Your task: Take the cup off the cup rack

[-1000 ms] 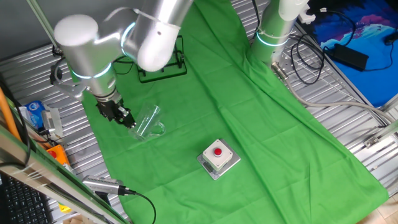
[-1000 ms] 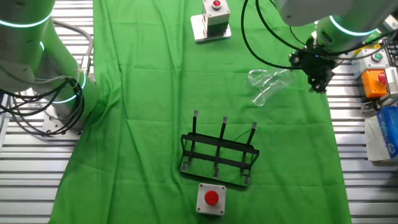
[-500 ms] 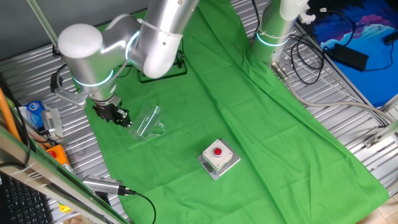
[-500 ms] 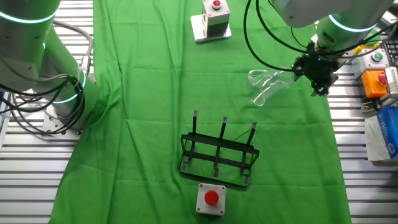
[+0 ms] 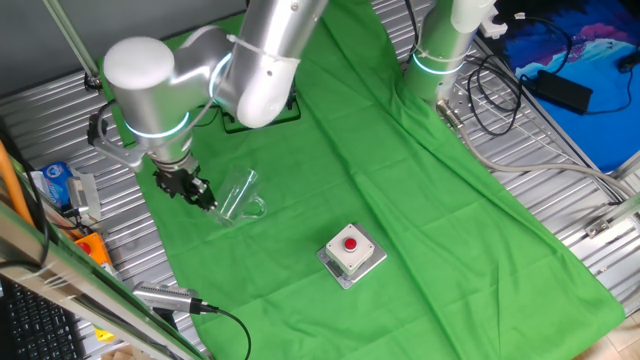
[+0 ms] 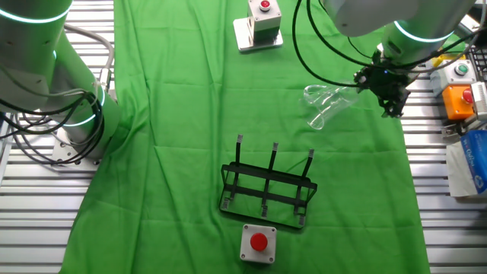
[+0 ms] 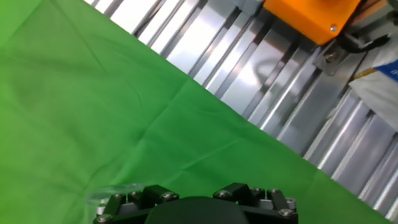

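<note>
The cup [image 5: 237,196] is a clear glass mug lying on its side on the green cloth, well away from the cup rack [image 6: 268,190], a black wire frame whose pegs are bare. In one fixed view the rack [image 5: 220,117] is partly hidden behind the arm. My gripper [image 5: 201,194] hangs low beside the cup's mouth, near the cloth's edge. In the other fixed view a small gap shows between the gripper [image 6: 389,100] and the cup [image 6: 329,103]. The hand view shows the finger mounts spread wide, cloth, and a sliver of the cup's glass [image 7: 107,190]. The gripper holds nothing.
A grey box with a red button [image 5: 351,252] sits on the cloth near the cup. In the other fixed view one button box [image 6: 259,242] stands by the rack and a second button box [image 6: 259,23] stands farther off. An orange box [image 6: 459,100] and bare metal slats lie just past the cloth's edge.
The gripper has shifted slightly beside the cup, staying low at the cloth's edge. The cup and the rack have not moved.
</note>
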Controlling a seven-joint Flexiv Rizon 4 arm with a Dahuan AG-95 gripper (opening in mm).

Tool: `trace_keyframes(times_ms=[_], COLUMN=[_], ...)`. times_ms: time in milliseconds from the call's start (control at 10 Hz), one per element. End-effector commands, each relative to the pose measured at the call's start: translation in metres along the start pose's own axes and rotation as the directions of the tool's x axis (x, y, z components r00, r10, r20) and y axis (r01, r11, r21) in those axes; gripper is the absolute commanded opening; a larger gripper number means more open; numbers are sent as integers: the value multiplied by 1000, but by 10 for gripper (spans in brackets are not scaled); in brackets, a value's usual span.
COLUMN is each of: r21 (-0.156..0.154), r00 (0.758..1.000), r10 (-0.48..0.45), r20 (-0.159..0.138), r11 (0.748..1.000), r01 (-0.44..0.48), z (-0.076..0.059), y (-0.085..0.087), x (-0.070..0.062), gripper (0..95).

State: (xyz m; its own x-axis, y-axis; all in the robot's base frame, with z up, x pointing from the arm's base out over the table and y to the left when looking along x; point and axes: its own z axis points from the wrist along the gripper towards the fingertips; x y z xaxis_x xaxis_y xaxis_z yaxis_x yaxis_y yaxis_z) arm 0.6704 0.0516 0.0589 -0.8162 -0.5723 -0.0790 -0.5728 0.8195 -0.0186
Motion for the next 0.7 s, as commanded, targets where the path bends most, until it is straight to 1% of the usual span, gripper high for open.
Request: trace_keyframes(times_ms=[100, 200, 300, 500, 600, 700], r21=[4, 3, -8, -24, -29, -43], r00=[1000, 1000, 999, 997, 996, 995], r10=[15, 22, 45, 75, 83, 99], r20=[2, 3, 9, 15, 16, 21], r11=[1000, 1000, 999, 997, 996, 994], r01=[-15, -22, -45, -74, -83, -98], z=[3, 4, 5, 7, 7, 7], y=[7, 10, 16, 23, 26, 30], x=[0, -1, 0, 2, 4, 8], gripper=[760, 760, 760, 760, 760, 760])
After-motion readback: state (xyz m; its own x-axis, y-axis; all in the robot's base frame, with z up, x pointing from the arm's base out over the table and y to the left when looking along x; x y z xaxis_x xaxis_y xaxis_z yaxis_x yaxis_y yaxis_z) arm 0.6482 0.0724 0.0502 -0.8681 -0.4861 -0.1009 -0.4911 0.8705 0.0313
